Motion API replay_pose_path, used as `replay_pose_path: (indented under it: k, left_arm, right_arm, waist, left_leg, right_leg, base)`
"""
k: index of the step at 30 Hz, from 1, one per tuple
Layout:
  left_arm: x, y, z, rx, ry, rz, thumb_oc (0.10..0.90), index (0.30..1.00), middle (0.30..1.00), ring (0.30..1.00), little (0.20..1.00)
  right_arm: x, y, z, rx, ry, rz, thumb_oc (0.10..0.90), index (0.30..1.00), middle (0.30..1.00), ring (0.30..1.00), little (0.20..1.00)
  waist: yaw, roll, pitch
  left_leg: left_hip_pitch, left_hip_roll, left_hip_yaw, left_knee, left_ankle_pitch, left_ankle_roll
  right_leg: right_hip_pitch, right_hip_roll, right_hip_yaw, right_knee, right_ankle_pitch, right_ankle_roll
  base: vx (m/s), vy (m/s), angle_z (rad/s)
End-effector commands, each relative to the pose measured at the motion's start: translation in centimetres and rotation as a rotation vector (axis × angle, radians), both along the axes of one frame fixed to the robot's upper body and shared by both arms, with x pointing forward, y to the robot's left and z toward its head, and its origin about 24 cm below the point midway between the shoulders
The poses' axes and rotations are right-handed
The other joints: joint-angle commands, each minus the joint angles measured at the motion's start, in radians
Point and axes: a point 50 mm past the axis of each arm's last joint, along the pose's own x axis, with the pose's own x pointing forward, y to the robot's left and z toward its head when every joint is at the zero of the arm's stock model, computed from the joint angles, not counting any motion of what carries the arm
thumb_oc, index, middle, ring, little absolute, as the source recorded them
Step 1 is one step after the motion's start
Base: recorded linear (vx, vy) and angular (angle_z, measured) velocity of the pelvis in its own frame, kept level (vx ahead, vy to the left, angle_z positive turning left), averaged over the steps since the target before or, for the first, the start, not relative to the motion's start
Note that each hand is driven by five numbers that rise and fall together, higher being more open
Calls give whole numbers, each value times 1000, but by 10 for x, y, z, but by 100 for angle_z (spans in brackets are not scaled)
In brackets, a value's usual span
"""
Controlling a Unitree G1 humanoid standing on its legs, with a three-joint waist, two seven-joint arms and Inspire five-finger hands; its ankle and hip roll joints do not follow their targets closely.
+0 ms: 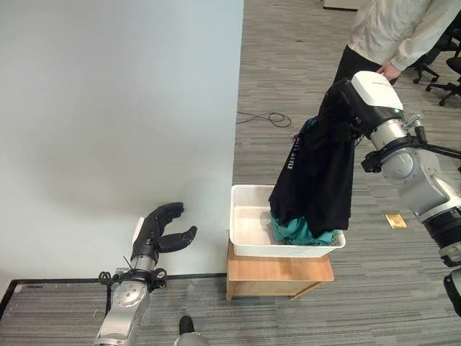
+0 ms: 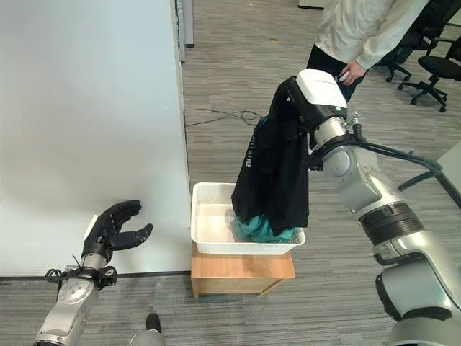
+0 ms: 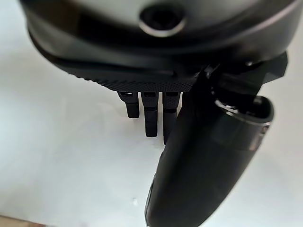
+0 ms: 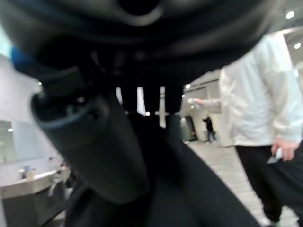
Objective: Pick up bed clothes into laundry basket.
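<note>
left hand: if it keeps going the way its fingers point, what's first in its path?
Likely the white wall: the left hand hovers open near it, fingers pointing towards it. Nothing else shows in that line, though depth is unclear.

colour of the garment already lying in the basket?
Teal garment in the white basket, under the hanging black garment; clearest in left eye view.

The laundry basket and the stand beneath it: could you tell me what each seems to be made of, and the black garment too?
The laundry basket looks like white moulded plastic, with smooth walls and a rolled rim. The stand appears to be light wood or wood-look board, with a matt, grain-toned top. The black garment, hanging from the right hand, is soft cloth, probably knit, since it drapes in loose folds.
</note>
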Motion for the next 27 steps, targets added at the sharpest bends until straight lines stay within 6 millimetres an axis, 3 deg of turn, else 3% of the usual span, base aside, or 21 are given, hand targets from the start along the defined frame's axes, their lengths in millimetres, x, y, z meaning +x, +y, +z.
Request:
replay_pose_path:
  k: [1, 8, 10, 14, 15, 17, 18, 27]
  left_arm:
    - [27, -22, 46, 4, -232, -97, 800, 900, 900, 900, 900]
    - [27, -27, 40, -15, -208, -108, 800, 900, 900, 900, 900]
    - [26, -27, 37, -19, -194, -100, 800, 900, 900, 900, 900]
    - [25, -26, 36, -19, -191, -90, 800, 900, 900, 900, 900]
    - [24, -28, 33, -21, -180, -93, 800, 900, 900, 900, 900]
    - [24, -28, 32, -19, -174, -99, 800, 900, 900, 900, 900]
    - [23, -31, 29, -20, -160, -108, 800, 900, 900, 900, 900]
    - [21, -35, 21, 3, -119, -152, 800, 900, 900, 900, 900]
  right_arm:
    - [-3, -2, 60, 13, -225, -11, 400, 300, 300, 300, 300]
    - [2, 4, 23, 67, -133, -5, 400, 300, 300, 300, 300]
    - [1, 3, -2, 91, -73, -18, 400, 300, 300, 300, 300]
    - [-2, 3, -24, 110, -27, -27, 400, 300, 300, 300, 300]
    - [-4, 1, -45, 129, 25, -42, 400, 300, 300, 300, 300]
    - [-7, 0, -56, 139, 52, -51, 400, 300, 300, 300, 300]
    - [-12, -1, -77, 165, 102, -64, 400, 300, 300, 300, 300]
    - [-21, -20, -134, 166, 276, -190, 400, 300, 300, 300, 300]
  waist:
    - [35, -29, -66]
    - [58, -41, -43]
    - [60, -38, -33]
    - [61, -36, -26]
    - [59, -31, -20]
    - [59, -31, -20]
    - [51, -26, -16]
    - [41, -20, -10]
  left_leg:
    - [-63, 4, 2, 0, -124, -15]
    - [-89, 6, -19, 0, -120, -17]
    - [-98, 4, -25, 0, -122, -15]
    - [-103, 2, -28, 0, -125, -12]
    - [-105, 0, -30, 0, -126, -10]
    - [-105, -1, -30, 0, -127, -9]
    - [-106, -4, -32, 0, -129, -6]
    - [-106, -14, -36, 0, -136, 0]
  right_leg:
    - [58, -16, -2, 5, -203, 3]
    - [52, -10, -13, 5, -207, 0]
    - [49, -11, -15, 5, -208, -1]
    - [43, -14, -15, 5, -206, 0]
    - [40, -16, -13, 5, -205, 1]
    - [39, -17, -11, 5, -205, 1]
    - [38, -19, -9, 5, -204, 2]
    - [30, -25, -3, 5, -199, 5]
  base:
    - [0, 0, 0]
    - [10, 2, 9]
    - [16, 6, 8]
    - [5, 6, 10]
    - [0, 0, 0]
    - [0, 0, 0]
    - [0, 0, 0]
    - [0, 0, 0]
